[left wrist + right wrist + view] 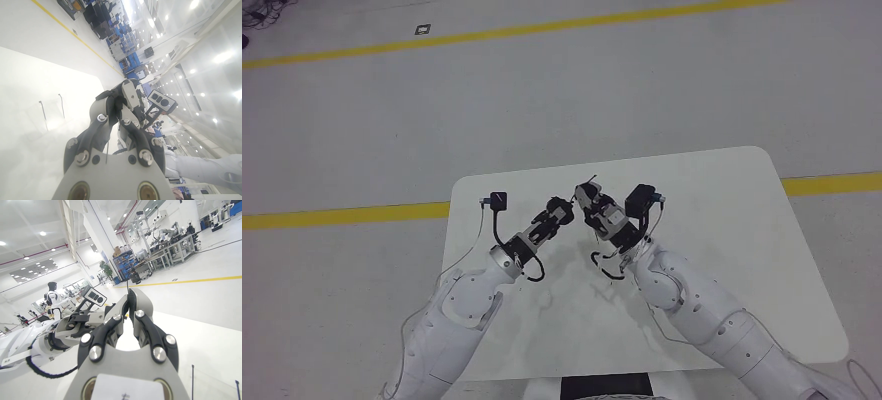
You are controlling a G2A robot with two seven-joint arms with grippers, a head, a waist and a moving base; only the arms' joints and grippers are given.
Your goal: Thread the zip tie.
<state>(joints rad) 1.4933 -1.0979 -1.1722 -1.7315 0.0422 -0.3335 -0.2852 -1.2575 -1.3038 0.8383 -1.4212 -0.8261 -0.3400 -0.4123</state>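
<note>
The zip tie (128, 283) is being held in the air above the far left part of the white bench (722, 200), where the two arms are meeting tip to tip. The right hand (129, 303) is clenching it between pressed-together pads, and a thin black length of the strap is standing up out of the fingertips and curving slightly at its free end. The left hand (113, 98) is sitting just beside the right one, its fingers drawn together on a dark part of the same tie, with a fine black strand hanging down between them toward the palm. So the pick-up seems to be finished, and both hands are gripping one tie. The work appears to be sitting at the lining-up stage, with the strap end being brought to the head. The head itself is hiding among the dark fingertips, so it is not possible to tell whether the tip is entering the slot. No closed loop is showing, so the pull-through is looking like the part left to do. Two spare ties (43, 115) are lying flat and straight on the bench, side by side and well apart from the hands.
</note>
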